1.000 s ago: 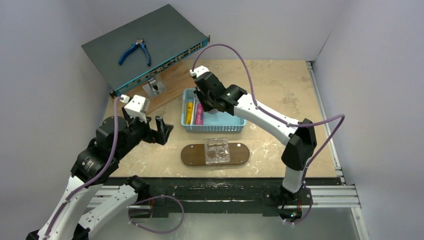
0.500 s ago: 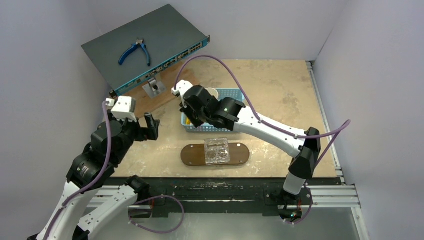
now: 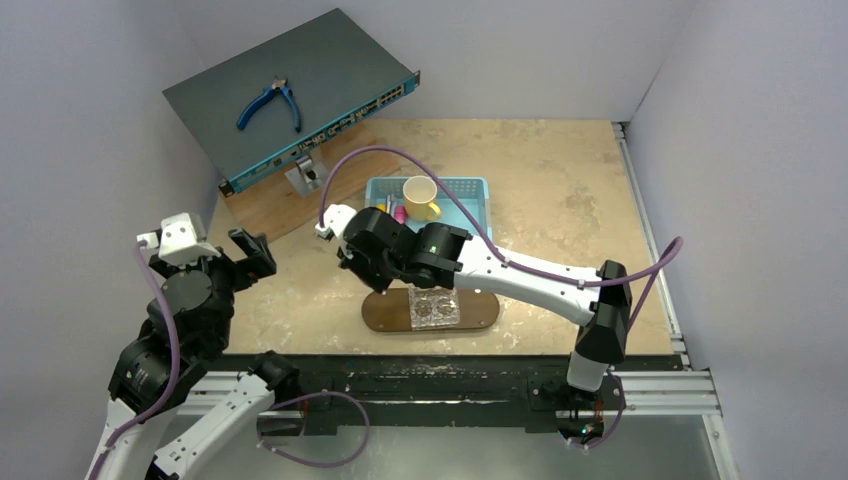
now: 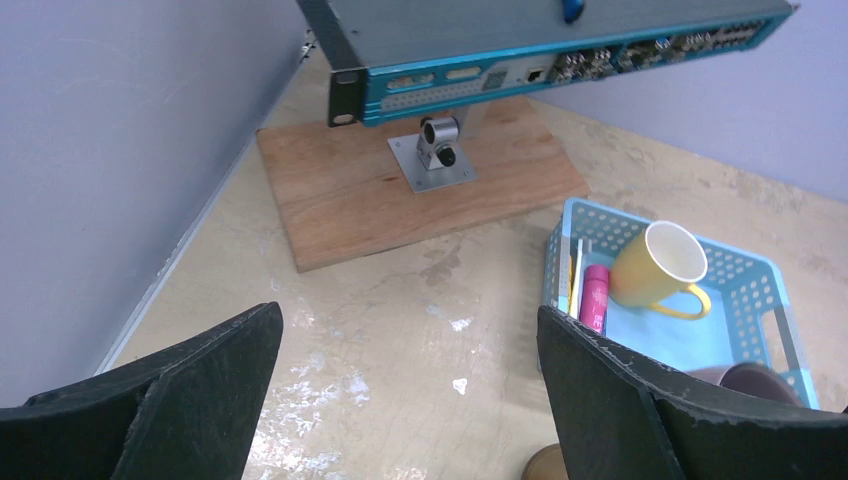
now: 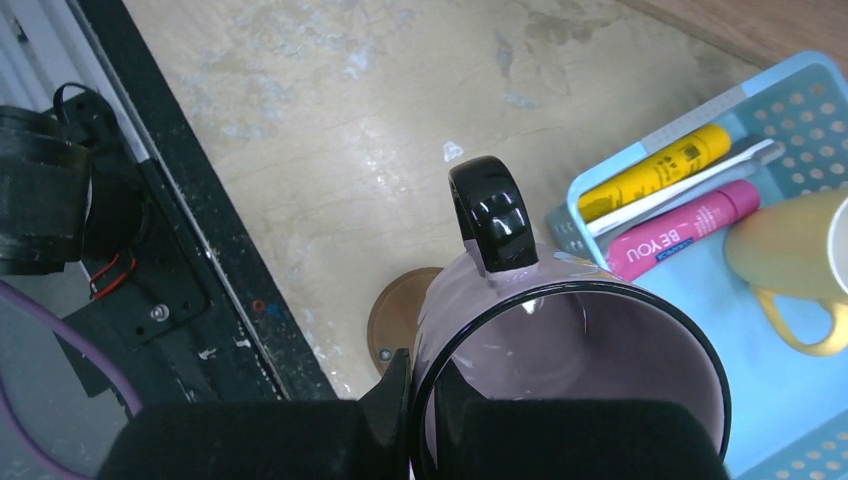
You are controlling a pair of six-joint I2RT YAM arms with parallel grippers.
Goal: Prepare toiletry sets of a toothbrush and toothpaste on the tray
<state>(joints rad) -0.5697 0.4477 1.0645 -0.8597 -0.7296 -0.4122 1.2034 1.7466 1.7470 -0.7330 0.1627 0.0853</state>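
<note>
Beneath the right gripper (image 5: pixel 414 405), gripping a lilac mug (image 5: pixel 560 350), lies the tray (image 5: pixel 395 312); left gripper (image 4: pixel 405 320) wide.

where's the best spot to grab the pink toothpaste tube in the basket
Probably come straight down and pinch across the pink toothpaste tube at its near half. It lies flat on the blue basket floor, with the toothbrush close along one side and the yellow mug crowding its far end.

From the right wrist, the lilac ceramic mug with a black handle (image 5: pixel 560 340) hides all but one rounded end of the dark-brown oval wooden tray (image 5: pixel 392 320); the yellow ceramic mug (image 5: pixel 785 245) is cropped at right.
</note>
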